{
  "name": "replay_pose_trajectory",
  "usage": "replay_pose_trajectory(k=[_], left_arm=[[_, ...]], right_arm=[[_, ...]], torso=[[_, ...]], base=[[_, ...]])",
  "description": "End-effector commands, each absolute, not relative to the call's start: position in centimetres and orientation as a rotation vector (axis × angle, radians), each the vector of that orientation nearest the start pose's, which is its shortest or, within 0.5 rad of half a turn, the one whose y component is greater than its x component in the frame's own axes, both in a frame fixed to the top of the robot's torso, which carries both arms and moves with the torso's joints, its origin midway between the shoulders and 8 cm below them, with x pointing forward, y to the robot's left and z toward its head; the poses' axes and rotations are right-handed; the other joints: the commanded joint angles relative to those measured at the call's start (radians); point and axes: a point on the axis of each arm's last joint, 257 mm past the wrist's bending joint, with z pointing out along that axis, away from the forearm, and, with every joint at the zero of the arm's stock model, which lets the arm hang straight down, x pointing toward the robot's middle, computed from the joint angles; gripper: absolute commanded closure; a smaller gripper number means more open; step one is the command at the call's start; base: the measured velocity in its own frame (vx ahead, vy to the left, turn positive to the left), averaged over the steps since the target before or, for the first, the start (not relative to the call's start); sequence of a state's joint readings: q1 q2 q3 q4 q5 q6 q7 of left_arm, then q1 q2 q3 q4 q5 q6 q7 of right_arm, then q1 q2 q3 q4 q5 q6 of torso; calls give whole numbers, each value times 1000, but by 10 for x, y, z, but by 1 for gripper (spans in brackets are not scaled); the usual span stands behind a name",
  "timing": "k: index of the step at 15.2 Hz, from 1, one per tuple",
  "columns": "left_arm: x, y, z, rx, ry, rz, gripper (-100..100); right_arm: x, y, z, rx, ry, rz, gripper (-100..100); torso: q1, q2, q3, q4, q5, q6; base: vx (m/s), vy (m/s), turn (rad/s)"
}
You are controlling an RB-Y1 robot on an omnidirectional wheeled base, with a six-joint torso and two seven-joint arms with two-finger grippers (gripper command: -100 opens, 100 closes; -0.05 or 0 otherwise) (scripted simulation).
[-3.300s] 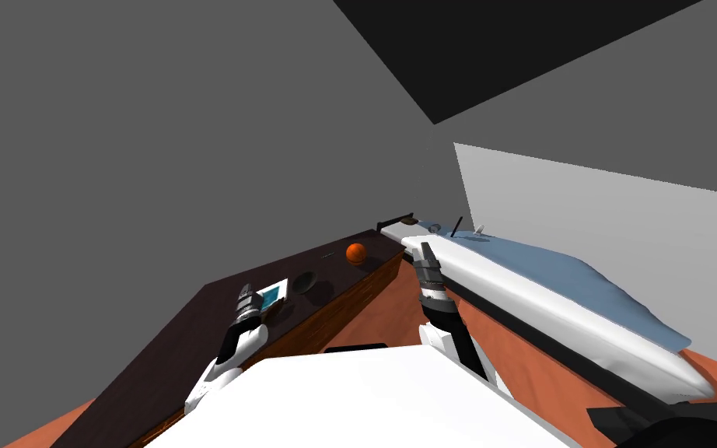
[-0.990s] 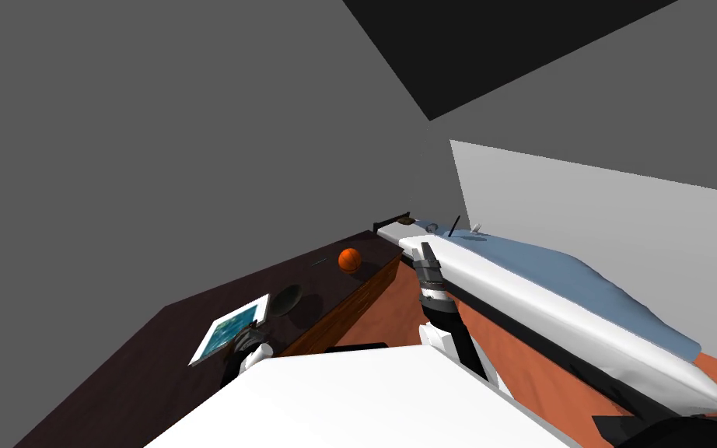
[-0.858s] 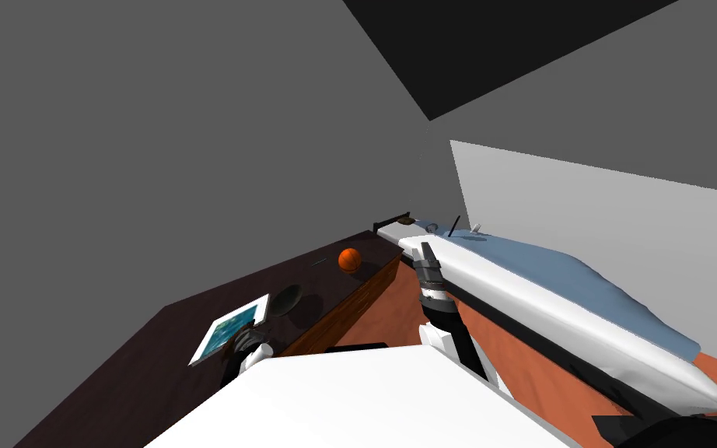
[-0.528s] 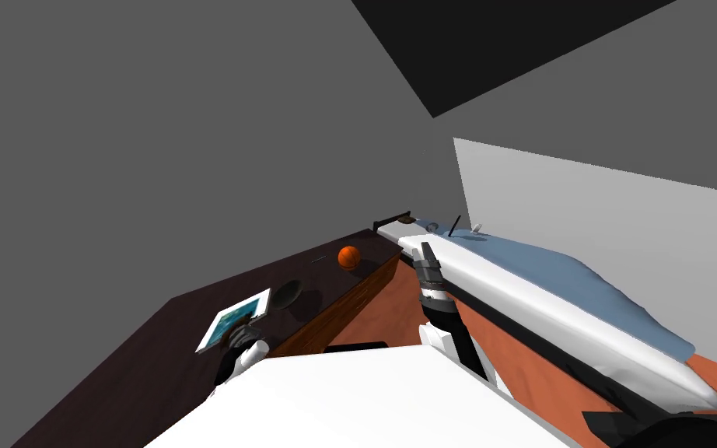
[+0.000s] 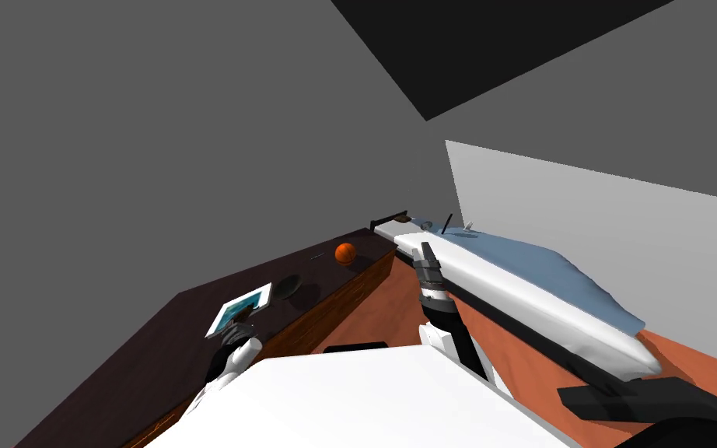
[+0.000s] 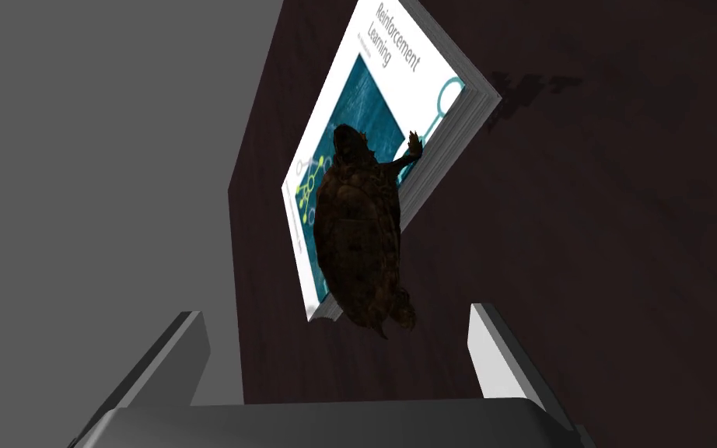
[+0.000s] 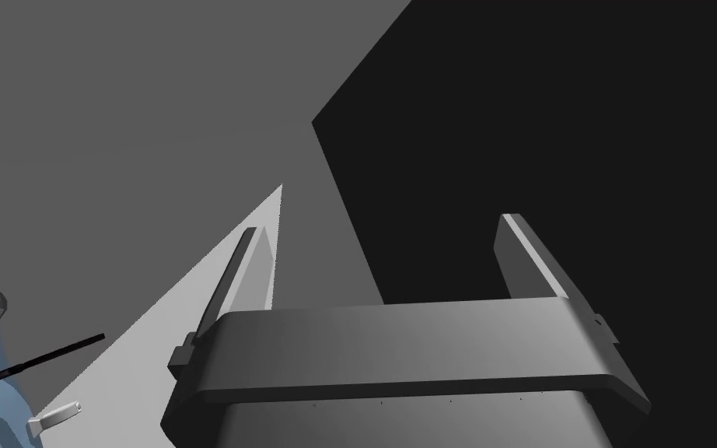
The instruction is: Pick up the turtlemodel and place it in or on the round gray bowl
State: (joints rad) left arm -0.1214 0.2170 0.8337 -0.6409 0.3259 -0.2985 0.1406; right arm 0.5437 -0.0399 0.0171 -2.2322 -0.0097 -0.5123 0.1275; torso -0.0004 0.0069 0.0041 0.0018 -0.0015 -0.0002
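**Left gripper poised behind the turtle, grasp not yet made**

The bed [image 5: 505, 288] runs along the robot's right. The long dark table [image 5: 116, 350] runs along its left and carries everything the task needs.

On the table lies a book [image 6: 384, 78] with a white and teal cover. Just beyond it, toward an orange ball [image 5: 344, 253], sits the dark round bowl [image 5: 288, 286].

The turtle [image 6: 357, 233] is dark brown and rests on the book's cover. Its head points away from the left gripper [image 6: 334, 315], and its tail end hangs over the book's near corner.

That gripper hovers close behind the turtle with its jaws spread wide and holding nothing. The shell sits roughly in line with the gap between the fingers.

The right gripper [image 7: 380, 227] is raised beside the bed, also wide open and empty.

The step in hand looks like the final approach and grasp.

- **Approach:** Move forward along the turtle's long axis so that one finger passes on each side of the shell.
- **Depth:** Keep the fingertips above the cover, because going too deep risks pinching the book's edge along with the turtle.
- **Grip:** Close across the shell's middle, not on the tail or a leg, so the turtle does not pivot.
- **Transfer:** Lift straight up until the turtle is clear of the book. The carry to the bowl is then short.
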Motion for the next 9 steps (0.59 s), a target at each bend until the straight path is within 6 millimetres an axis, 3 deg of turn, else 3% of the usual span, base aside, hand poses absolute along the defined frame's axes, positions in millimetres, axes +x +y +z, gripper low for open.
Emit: replay_pose_trajectory(k=[1, 7, 9], left_arm=[[303, 628, -478, -2039, 307, -602, -100], [299, 611, -501, -2105, 316, -568, -100], [289, 621, -498, -2095, 274, -551, -100]], right_arm=[[348, -278, -9, 645, 724, 1177, 0], [348, -278, -10, 645, 724, 1176, 0], [348, -278, -10, 645, 724, 1176, 0]], torso=[[0, 0, 0, 0, 0, 0], [9, -17, -10, -4, 2, 0], [6, -14, -8, -3, 2, 0]], base=[[48, 85, -91], [139, 109, 5], [30, 46, -131]])
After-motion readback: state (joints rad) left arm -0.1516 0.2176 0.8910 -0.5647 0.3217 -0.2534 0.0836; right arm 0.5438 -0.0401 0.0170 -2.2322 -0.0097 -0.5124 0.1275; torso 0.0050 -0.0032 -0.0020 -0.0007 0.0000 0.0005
